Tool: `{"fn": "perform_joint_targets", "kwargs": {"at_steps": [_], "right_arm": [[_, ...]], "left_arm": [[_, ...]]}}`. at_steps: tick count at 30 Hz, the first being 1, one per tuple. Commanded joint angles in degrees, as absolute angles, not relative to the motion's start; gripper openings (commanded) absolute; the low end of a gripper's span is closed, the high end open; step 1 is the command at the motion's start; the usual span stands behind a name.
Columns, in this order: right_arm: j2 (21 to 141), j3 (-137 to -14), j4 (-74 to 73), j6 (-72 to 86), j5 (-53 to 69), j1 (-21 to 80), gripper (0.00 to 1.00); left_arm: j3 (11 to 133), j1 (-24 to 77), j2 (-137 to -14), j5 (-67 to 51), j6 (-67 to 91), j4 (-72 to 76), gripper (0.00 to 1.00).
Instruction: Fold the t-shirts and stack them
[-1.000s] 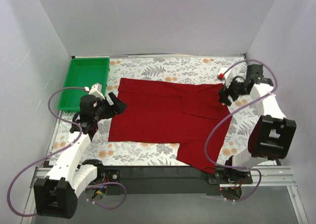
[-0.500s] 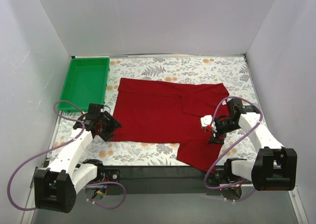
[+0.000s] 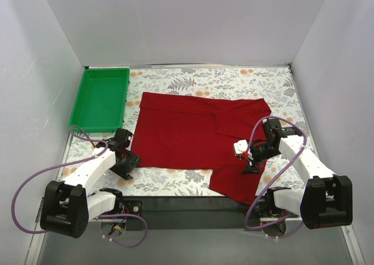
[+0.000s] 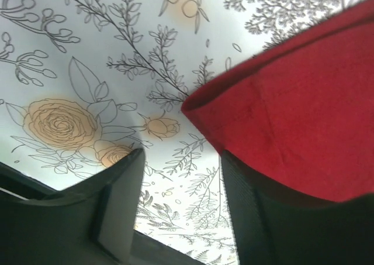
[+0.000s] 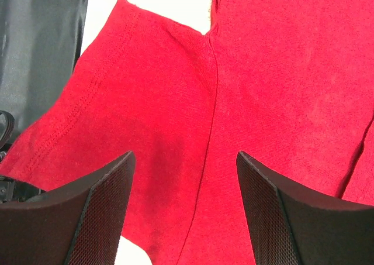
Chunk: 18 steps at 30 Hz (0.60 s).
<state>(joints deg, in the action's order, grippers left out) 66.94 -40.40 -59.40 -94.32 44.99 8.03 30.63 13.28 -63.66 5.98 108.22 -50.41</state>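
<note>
**Left tool** (image 4: 181, 154): the jaws are standing partly apart and gripping nothing. The flower-printed counter (image 4: 87, 72) is showing through the gap. The tool is sitting low over the counter's near-left part. The hem corner of the dark red short-sleeved cloth t-shirt (image 3: 187, 133) is lying at 1 o'clock from the gap in the wrist view. Its edge is overlapping one black finger (image 4: 269, 230); whether they are touching cannot be told.

**Right tool** (image 5: 184, 157): the jaws are standing wide and holding nothing. It is hovering over the t-shirt's near-right sleeve, with the armhole seam running toward 12 o'clock between the fingers.

**T-shirt**: it is lying spread at mid-counter, with one sleeve at 5 o'clock reaching the counter's dark near edge.

**Green rectangular plastic tray** (image 3: 102, 98): it is resting at 12 o'clock from the left tool, just beside the t-shirt's far-left corner.
</note>
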Motion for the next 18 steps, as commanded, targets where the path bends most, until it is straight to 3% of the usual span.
{"fn": "perform_joint_targets", "kwargs": {"at_steps": [1, 3, 8, 15, 18], "right_arm": [[65.66, -41.13, -59.24, -93.87, 46.94, 8.61, 0.64], [64.52, -40.26, -59.24, -94.22, 45.97, 9.31, 0.64], [63.11, -38.33, -59.33, -94.75, 43.6, 11.59, 0.64], [63.11, -37.53, -59.24, -95.01, 42.1, 15.46, 0.64], [63.19, -37.7, -59.15, -94.4, 41.66, 17.4, 0.64]], "left_arm": [[29.44, 13.54, -66.7, 9.75, 112.76, -46.42, 0.49], [29.97, 13.53, -68.11, 12.29, 113.46, -45.27, 0.4], [30.59, 13.53, -66.89, 16.34, 113.38, -44.82, 0.38], [29.71, 13.53, -63.11, 17.58, 113.11, -44.91, 0.56], [29.36, 13.45, -62.4, 16.96, 113.47, -45.0, 0.57]]}}
